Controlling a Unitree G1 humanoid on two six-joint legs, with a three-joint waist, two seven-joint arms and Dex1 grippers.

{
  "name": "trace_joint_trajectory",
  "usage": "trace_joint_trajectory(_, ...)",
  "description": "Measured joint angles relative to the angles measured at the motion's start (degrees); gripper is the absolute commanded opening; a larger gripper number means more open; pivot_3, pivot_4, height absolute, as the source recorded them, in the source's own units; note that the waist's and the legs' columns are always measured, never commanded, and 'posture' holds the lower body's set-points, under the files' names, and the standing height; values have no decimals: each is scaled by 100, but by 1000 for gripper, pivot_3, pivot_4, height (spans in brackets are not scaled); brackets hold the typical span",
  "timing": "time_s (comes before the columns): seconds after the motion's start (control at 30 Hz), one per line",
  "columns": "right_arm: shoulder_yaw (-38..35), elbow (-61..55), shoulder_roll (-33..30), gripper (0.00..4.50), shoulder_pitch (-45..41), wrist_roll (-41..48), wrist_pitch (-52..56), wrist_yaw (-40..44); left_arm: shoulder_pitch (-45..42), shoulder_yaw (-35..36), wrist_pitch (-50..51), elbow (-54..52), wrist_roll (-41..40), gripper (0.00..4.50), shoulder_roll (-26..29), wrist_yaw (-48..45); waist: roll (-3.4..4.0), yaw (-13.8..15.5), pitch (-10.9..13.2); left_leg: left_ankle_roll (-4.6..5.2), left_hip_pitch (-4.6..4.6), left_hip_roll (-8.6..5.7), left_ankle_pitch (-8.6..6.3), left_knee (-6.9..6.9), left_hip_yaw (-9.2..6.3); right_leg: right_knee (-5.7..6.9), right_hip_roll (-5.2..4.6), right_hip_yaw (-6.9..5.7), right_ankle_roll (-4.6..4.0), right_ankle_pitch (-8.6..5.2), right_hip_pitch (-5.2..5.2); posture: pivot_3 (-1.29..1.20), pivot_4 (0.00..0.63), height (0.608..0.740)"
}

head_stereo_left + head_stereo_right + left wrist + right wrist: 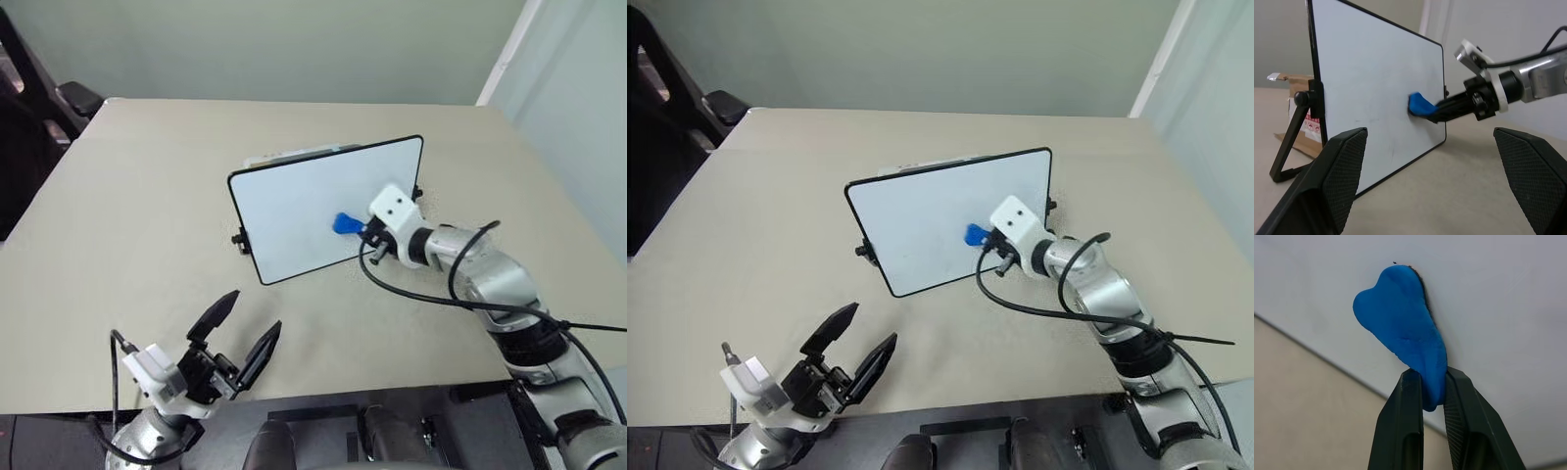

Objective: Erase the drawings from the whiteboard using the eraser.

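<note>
The whiteboard [304, 201] stands tilted on its black stand in the middle of the table. Its white face looks blank; no drawings show on it. My right gripper [364, 230] is shut on the blue eraser [346, 224], whose far end presses flat against the board's right part. In the right wrist view the eraser [1405, 328] sticks out from between the two black fingers [1403, 431] and touches the board [1498, 308]. My left gripper [238, 333] hangs open near the table's front edge, well short of the board, with nothing in it.
The beige table [127, 215] spreads wide around the board. A small cardboard box [1300, 105] with a label sits behind the board. A dark chair [39, 108] stands off the far left corner. A black cable [431, 299] loops from my right wrist over the table.
</note>
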Motion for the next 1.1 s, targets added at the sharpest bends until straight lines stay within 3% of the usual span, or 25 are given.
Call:
trace_joint_trajectory(0.37, -151, 1, -273, 310, 301, -117, 162, -40, 31, -3, 0, -1, 0, 4500, 0, -67, 0, -7, 0, 1, -2, 0, -1, -4, 0, 0, 2, 0, 2, -1, -4, 0, 150, 740)
trace_joint_trajectory(0.93, -108, -401, 372, 310, -278, -100, 300, -33, 122, -70, -2, -49, 14, 4500, -12, -78, 2, -49, 1, 2, 1, 0, -1, -7, -2, 1, 3, 0, 4, 0, -11, 0, 150, 740)
trace_joint_trajectory(1.1, -184, -544, 380, 310, -98, -96, 314, -39, 109, -139, -3, -53, 24, 4500, -27, -76, 1, -36, 1, 1, -2, 0, -1, -5, -2, 0, 2, 0, 3, 0, -8, 0, 150, 740)
